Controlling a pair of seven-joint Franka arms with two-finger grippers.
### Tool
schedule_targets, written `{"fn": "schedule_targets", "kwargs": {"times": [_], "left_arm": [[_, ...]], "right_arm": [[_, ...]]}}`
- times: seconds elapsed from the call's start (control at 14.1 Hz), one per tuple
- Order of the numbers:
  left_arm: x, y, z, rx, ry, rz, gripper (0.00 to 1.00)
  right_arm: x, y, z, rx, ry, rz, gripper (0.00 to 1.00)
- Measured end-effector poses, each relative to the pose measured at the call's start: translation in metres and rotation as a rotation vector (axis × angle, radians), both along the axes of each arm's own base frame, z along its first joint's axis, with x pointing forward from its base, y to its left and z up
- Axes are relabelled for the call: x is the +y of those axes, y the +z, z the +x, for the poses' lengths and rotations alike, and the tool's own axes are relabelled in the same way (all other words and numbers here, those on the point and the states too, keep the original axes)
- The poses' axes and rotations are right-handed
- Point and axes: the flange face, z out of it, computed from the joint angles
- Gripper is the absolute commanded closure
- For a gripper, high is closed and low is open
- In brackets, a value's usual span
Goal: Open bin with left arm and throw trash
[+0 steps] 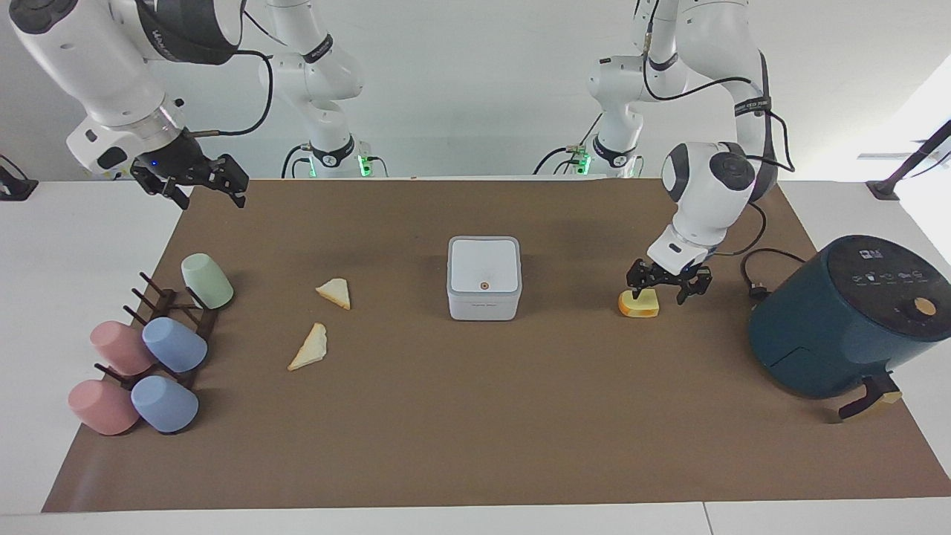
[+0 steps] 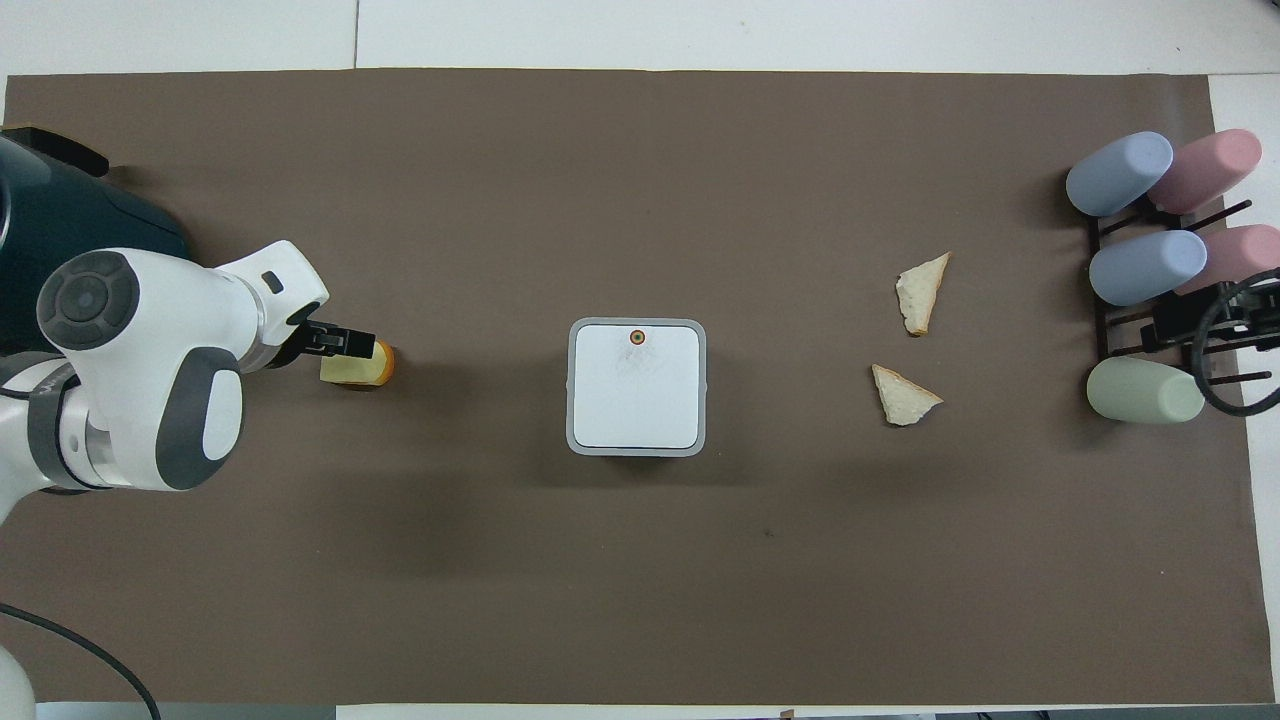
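Bin [image 1: 484,277] lid shut, left hand [image 1: 660,287] open – over yellow slice [image 1: 640,305]

In the facing view the bin [image 1: 484,279] sits at frame centre on the table [image 1: 475,446]. Two bread triangles [image 1: 334,293] [image 1: 309,348] lie left of centre, with the cup rack [image 1: 148,349] at lower left. The chunky slice [image 1: 639,304] lies right of centre under the left claw [image 1: 660,286]; the appliance [image 1: 847,316] fills the right edge. The right claw [image 1: 189,182] hangs at upper left.
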Motion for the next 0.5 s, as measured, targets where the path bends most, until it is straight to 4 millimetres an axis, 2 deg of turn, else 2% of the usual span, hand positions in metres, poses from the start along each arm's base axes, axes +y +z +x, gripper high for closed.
{"fn": "schedule_targets", "kwargs": {"times": [0.28, 0.42, 0.5], "left_arm": [[-0.003, -0.006, -0.003, 0.010, -0.004, 0.001, 0.00], [-0.031, 0.010, -0.004, 0.014, 0.024, -0.005, 0.00], [-0.057, 0.026, -0.004, 0.005, 0.059, -0.014, 0.21]], "right_arm": [[0.002, -0.005, -0.003, 0.012, 0.003, 0.002, 0.00], [0.005, -0.006, -0.004, 0.015, 0.009, 0.003, 0.00], [0.008, -0.006, -0.004, 0.015, 0.014, 0.003, 0.00]]}}
